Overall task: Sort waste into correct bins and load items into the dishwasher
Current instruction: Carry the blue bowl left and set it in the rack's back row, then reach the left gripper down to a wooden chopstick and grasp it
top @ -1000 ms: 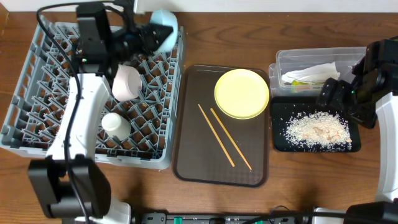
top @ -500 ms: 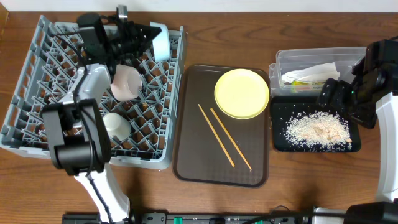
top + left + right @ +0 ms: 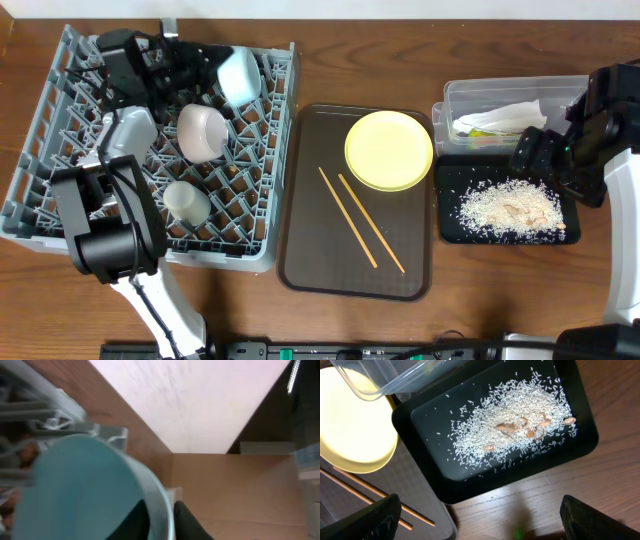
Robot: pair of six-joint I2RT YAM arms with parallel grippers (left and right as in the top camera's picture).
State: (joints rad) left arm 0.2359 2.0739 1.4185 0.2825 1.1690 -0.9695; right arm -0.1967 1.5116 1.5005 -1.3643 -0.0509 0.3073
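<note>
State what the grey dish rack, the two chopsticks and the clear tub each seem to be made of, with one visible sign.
Dish rack: probably moulded plastic, matt grey, uniform lattice of pegs. Chopsticks: likely wood or bamboo, pale tan, matt. Clear tub: transparent plastic, slightly glossy; see-through walls.

Rack (image 3: pixel 250 205) left; serving tray (image 3: pixel 310 245) centre, bearing plate (image 3: pixel 389 150), chopsticks (image 3: pixel 348 217); tub (image 3: pixel 452 100), shallow tray (image 3: pixel 450 228) right.

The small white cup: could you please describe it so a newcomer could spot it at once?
Find the grey dish rack on the left. In its near half sits the small white cup, smaller than the white bowl beyond it.
</note>
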